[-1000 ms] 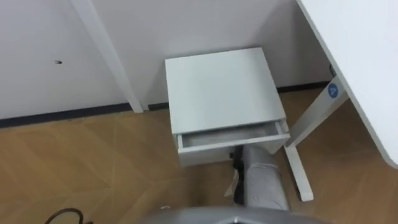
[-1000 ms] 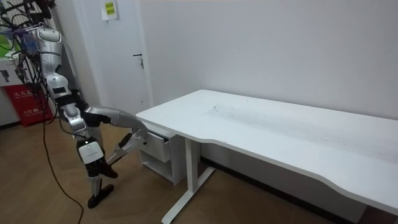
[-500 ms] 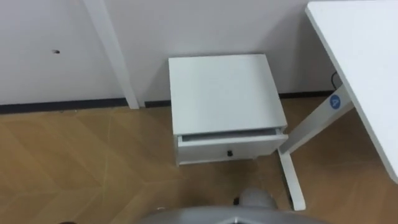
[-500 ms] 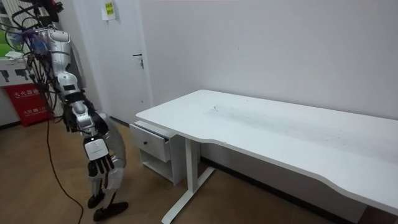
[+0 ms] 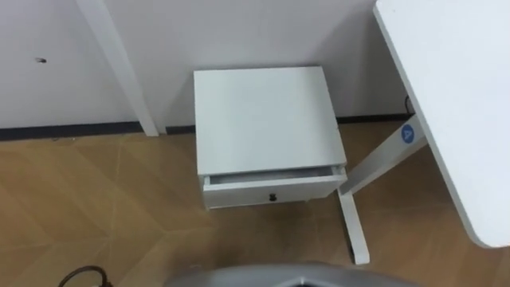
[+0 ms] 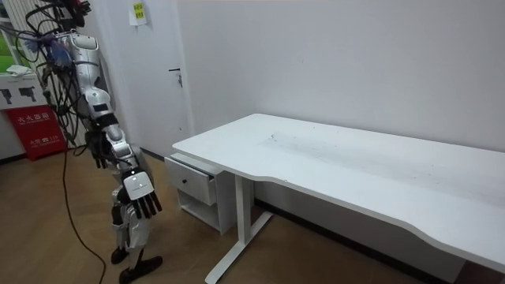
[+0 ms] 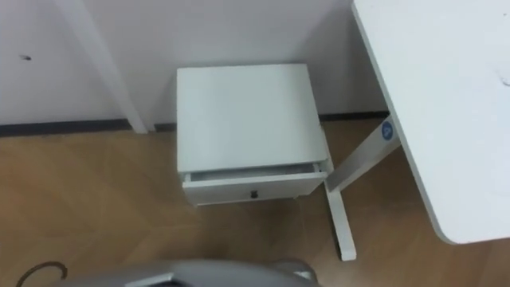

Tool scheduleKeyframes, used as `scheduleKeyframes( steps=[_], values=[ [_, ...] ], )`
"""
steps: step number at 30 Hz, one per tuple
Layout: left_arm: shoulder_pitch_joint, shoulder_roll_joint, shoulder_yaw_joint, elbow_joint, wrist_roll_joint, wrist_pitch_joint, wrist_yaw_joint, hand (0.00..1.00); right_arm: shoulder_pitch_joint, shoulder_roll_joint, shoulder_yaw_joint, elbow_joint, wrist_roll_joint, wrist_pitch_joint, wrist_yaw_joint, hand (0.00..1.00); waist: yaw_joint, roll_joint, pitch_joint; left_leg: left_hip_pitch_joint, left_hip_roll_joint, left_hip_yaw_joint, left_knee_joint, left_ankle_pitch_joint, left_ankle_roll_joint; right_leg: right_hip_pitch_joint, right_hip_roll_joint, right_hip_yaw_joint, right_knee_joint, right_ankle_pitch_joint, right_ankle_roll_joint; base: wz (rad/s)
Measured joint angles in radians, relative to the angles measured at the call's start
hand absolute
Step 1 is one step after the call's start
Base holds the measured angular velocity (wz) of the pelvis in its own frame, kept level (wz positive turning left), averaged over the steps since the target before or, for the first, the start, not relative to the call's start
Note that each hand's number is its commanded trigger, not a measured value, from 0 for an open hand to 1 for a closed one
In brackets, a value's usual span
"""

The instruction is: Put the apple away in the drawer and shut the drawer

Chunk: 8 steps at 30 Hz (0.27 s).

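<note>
A small white cabinet (image 5: 261, 119) stands against the wall beside the desk leg. Its top drawer (image 5: 273, 191) sticks out a little, leaving a narrow gap behind the front; what lies inside is hidden. A small dark knob marks the drawer front (image 7: 253, 189). In the room view I stand upright in front of the drawer (image 6: 192, 180), a step back from it. My right hand (image 6: 140, 207) hangs at my side with relaxed fingers, holding nothing. My left hand (image 6: 95, 148) is a dark shape partly behind my body.
A white desk (image 5: 454, 104) runs along the right, its leg and foot (image 5: 351, 227) just right of the cabinet. A white door frame post (image 5: 119, 72) meets the floor at the left. Wooden floor lies open in front of the cabinet.
My raised leg has drawn back from the drawer front and is now down. The drawer's gap is narrower than a second ago.
</note>
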Motion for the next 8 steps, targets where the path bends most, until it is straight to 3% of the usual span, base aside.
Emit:
scheduleKeyframes(
  steps=[8],
  values=[
    [0.021,-0.007,0.006,0.018,0.002,-0.003,-0.004,0.00,-0.012,0.007,0.000,0.037,-0.028,-0.004,0.015,0.00,0.002,0.017,0.0007,0.004,-0.001,-0.008,-0.028,0.020,-0.009,0.014,0.008,-0.014,-0.038,0.014,-0.012,0.02]
  ],
)
